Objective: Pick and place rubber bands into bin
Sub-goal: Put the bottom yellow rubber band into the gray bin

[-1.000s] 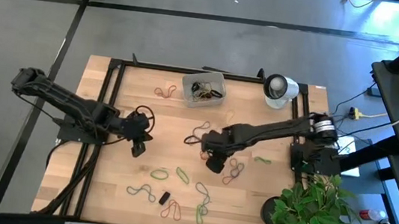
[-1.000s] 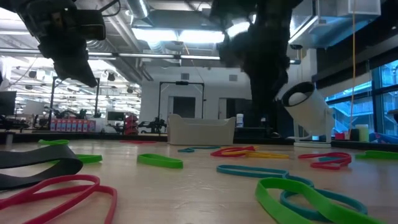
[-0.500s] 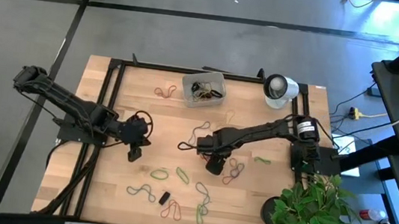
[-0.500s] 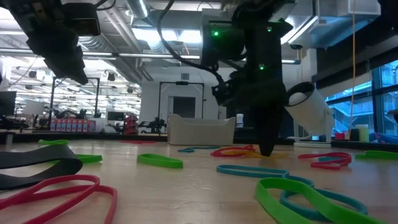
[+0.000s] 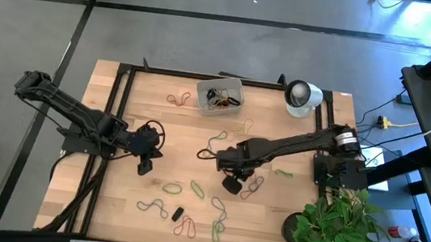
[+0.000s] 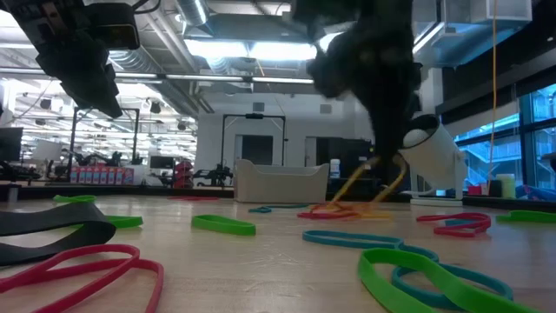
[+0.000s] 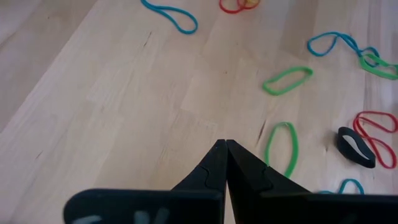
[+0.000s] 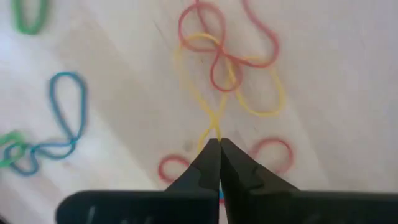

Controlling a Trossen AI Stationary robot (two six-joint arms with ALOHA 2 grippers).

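Rubber bands in green (image 5: 173, 188), blue (image 5: 154, 206) and red (image 5: 184, 228) lie scattered flat on the wooden table. The bin (image 5: 220, 97) stands at the far edge with a few bands inside; the low view shows it too (image 6: 281, 183). My right gripper (image 5: 232, 185) hangs over the table's middle, pointing down, shut on a yellow rubber band (image 8: 249, 102) that is tangled with a red one (image 8: 214, 68). My left gripper (image 5: 143, 167) is shut and holds nothing above bare wood at the left (image 7: 224, 145). My right gripper pinches one end of the yellow band's loop (image 8: 216, 132) between its two fingertips, from above, pointing down. That end is lifted, and two yellow strands (image 6: 356, 187) run taut down to the table. The band's other end still lies there, crossed with the red band.
A white round object with a dark face (image 5: 301, 94) stands at the far right corner. A black band (image 5: 177, 214) and more green ones (image 5: 217, 231) lie near the front edge. A potted plant (image 5: 341, 233) stands on the table's near right corner.
My right gripper went down to the bands in the table's middle, took hold of the yellow band and has come up again. The held end has risen and the band is drawn taut, while its other end stays on the table.
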